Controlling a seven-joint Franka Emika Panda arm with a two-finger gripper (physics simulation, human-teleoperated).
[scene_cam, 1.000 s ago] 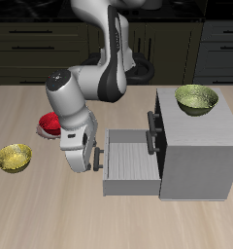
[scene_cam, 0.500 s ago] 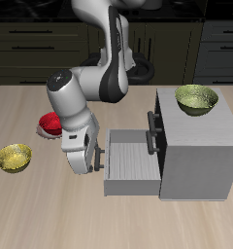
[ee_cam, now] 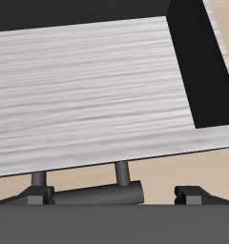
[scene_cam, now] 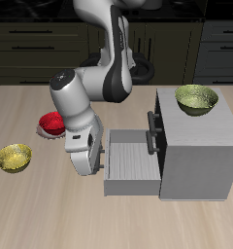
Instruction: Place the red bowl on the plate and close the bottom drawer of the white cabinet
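A yellow-green bowl (scene_cam: pixel 14 157) sits far off to one side of the gripper (scene_cam: pixel 90 156), out on the table (scene_cam: pixel 41 209), and it has no job in this task. Next comes the red bowl (scene_cam: pixel 51 124), which sits behind the gripper and farther back on the table. It seems to rest on the plate (scene_cam: pixel 60 132), because a thin pale rim peeks out beside it, so that part of the task looks done. The arm hides some of it, so this is a guess. The gripper hangs low, right in front of the bottom drawer (scene_cam: pixel 130 161), and it holds nothing. Its fingers (ee_cam: pixel 188 194) show only as two dark tips on either side of the dark bar handle (ee_cam: pixel 93 195), so one cannot tell how wide they are spread. It is likely placed there so it can push the drawer front in. The drawer is pulled out and its tray is bare inside. It sticks out of the white cabinet (scene_cam: pixel 198 156), just past the gripper. The upper drawer (scene_cam: pixel 153 124) above it is shut. A second yellow-green bowl (scene_cam: pixel 196 98) rests on top of the cabinet, well away from the gripper.
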